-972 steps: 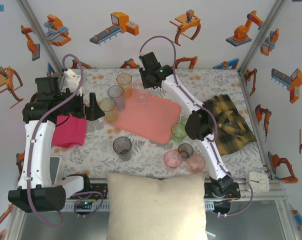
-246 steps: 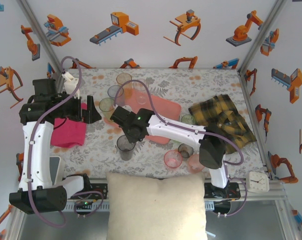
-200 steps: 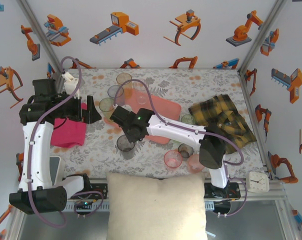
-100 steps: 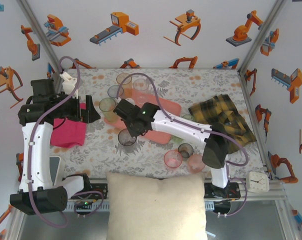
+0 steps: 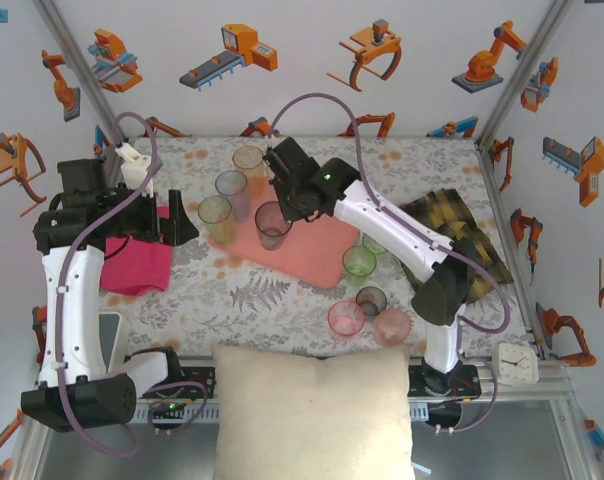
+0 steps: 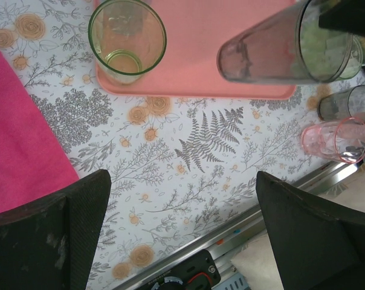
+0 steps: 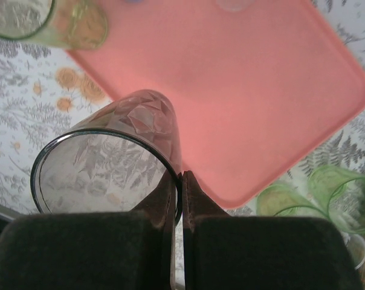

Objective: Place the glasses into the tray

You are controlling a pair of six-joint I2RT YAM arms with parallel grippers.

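Note:
My right gripper (image 5: 283, 209) (image 7: 181, 179) is shut on the rim of a smoky grey glass (image 5: 273, 223) (image 7: 107, 158) (image 6: 270, 53), holding it over the left part of the salmon-pink tray (image 5: 312, 248) (image 7: 261, 90) (image 6: 231, 18). Whether its base touches the tray I cannot tell. My left gripper (image 5: 185, 225) (image 6: 182, 241) stands open and holds nothing, left of the tray. A green glass (image 5: 215, 211) (image 6: 127, 37) stands at the tray's left corner, with a bluish glass (image 5: 231, 186) and an amber glass (image 5: 248, 160) behind it. Green (image 5: 359, 263), grey (image 5: 371, 299) and pink (image 5: 346, 318) glasses stand right of the tray.
A magenta cloth (image 5: 139, 262) (image 6: 19, 139) lies under my left arm. A yellow-black plaid cloth (image 5: 457, 245) lies at the right. A cream pillow (image 5: 312, 410) covers the near edge, with a small clock (image 5: 515, 362) beside it.
My right gripper has lifted the smoky grey glass off the table in front of the tray and carried it back over the tray. The left arm has barely moved.

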